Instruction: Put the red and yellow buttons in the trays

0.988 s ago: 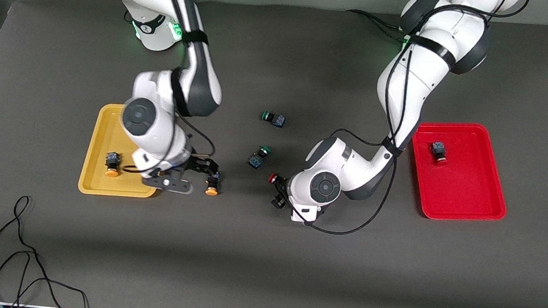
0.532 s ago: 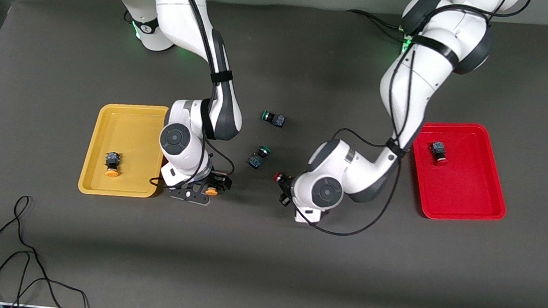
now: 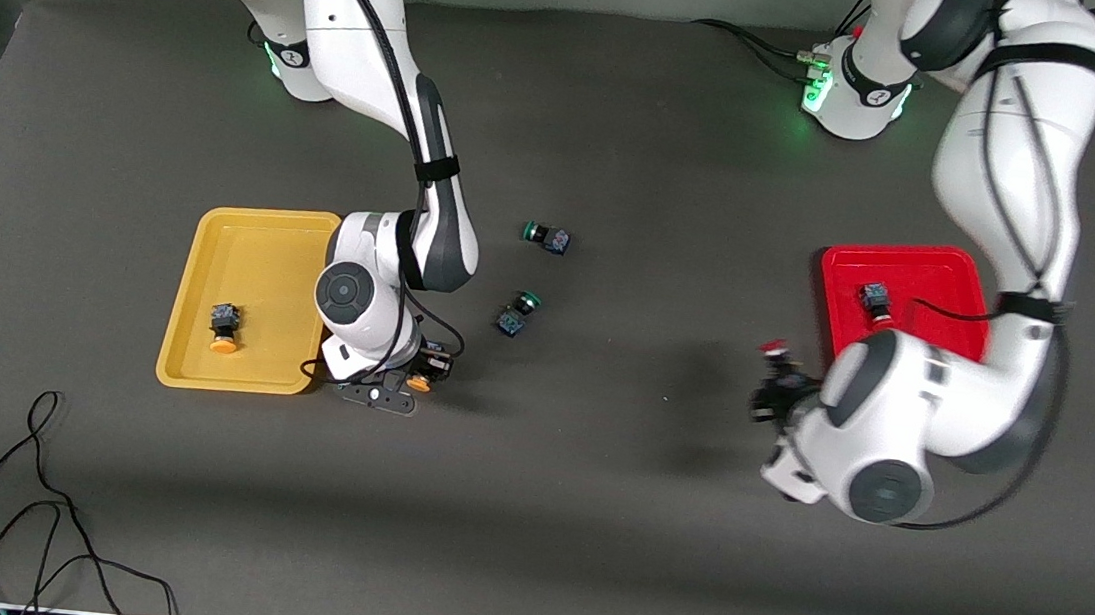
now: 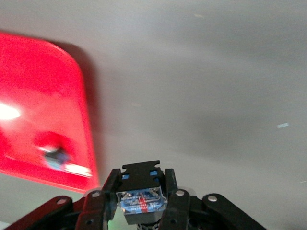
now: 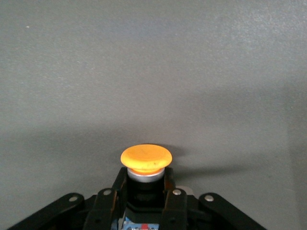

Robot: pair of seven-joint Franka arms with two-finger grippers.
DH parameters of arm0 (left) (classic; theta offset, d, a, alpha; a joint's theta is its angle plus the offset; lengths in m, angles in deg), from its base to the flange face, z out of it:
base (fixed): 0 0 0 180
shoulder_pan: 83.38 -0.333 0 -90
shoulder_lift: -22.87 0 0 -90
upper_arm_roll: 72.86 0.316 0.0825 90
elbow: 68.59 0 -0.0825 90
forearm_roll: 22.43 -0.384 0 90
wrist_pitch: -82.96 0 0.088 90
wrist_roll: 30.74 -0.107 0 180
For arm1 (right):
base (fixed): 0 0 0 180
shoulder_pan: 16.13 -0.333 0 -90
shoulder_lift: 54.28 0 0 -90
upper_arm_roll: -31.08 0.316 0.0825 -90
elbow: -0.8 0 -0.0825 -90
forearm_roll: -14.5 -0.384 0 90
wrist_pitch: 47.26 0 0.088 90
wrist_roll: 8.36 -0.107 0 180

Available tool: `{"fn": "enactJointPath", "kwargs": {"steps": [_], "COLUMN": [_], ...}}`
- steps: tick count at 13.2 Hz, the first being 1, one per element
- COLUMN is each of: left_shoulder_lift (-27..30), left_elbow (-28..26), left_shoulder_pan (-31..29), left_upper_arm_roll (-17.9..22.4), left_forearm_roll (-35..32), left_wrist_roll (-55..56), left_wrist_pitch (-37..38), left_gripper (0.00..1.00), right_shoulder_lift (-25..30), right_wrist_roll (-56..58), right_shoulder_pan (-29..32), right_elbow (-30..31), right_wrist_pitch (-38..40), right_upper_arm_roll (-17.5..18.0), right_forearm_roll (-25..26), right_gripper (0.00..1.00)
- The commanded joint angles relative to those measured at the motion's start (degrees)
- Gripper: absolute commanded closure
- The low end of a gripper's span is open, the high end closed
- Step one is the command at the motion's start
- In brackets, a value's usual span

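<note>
Your right gripper (image 3: 416,373) is clenched on a yellow button (image 3: 420,383) low over the table (image 3: 528,507) just beside the yellow tray (image 3: 240,373), while your left gripper (image 3: 773,390) is up in the air beside the red tray (image 3: 929,415), grasping a red button (image 3: 772,349). Farther from the camera, one yellow-capped button (image 3: 224,325) lies in the yellow tray and one red-capped button (image 3: 875,302) in the red tray, so I judge the task half done, with two green buttons (image 3: 517,312) left on the table between the trays. The wrist views add each grip: the left shows fingers (image 4: 175,211) pinching the button's bluish base (image 4: 142,201), the right shows the orange cap (image 5: 146,159) jutting out from the jaws.
</note>
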State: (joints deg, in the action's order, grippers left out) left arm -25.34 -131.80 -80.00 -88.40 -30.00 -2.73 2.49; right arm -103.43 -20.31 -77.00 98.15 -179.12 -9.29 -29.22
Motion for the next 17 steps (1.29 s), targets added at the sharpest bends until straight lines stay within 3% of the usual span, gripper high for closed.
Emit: {"fn": "enactJointPath", "kwargs": {"steps": [1,3,6,9,11,13,15,17], "left_shoulder_lift": [8.72,17.65,29.28,30.27,30.54,29.93,30.09,32.72], "left_elbow": [-12.16,-25.74,-49.84,-59.72,-64.13,-64.84,-64.15,-59.51], "left_shoulder_pan": [-6.08,-11.71,-19.10,-24.46,-25.80,-25.89,-25.71,-25.10], "left_upper_arm_roll": [-0.10,-0.10,0.08,-0.01,0.08,-0.01,-0.10,-0.62], "left_forearm_roll": [-2.97,-5.95,-6.75,-10.62,-10.62,-10.62,-10.62,-9.49], "left_wrist_roll": [-15.66,-22.00,-27.92,-29.32,-29.94,-30.03,-30.03,-29.94], "left_wrist_pitch": [-1.00,-8.08,-30.12,-42.72,-48.89,-49.87,-48.22,-39.21], "left_gripper": [1.00,1.00,1.00,1.00,1.00,1.00,0.02,0.00], "right_shoulder_lift": [3.17,6.51,11.08,18.63,21.81,20.86,18.85,15.95], "right_wrist_roll": [0.97,-0.86,-2.90,5.15,15.33,24.66,29.69,31.81], "right_shoulder_pan": [0.22,-0.56,-3.37,-3.04,-3.12,-2.51,-0.05,0.39], "right_elbow": [-0.49,-2.85,-6.38,-4.20,1.59,5.03,10.90,16.54], "right_wrist_pitch": [2.38,10.61,24.42,31.56,32.19,30.54,22.05,13.24], "right_upper_arm_roll": [-0.58,-3.91,-10.59,-12.97,-17.17,-20.44,-20.10,-17.57], "right_forearm_roll": [0.29,2.23,6.34,17.67,18.84,18.85,17.97,12.99], "right_gripper": [0.96,0.96,0.96,0.96,0.96,0.96,0.96,0.96]}}
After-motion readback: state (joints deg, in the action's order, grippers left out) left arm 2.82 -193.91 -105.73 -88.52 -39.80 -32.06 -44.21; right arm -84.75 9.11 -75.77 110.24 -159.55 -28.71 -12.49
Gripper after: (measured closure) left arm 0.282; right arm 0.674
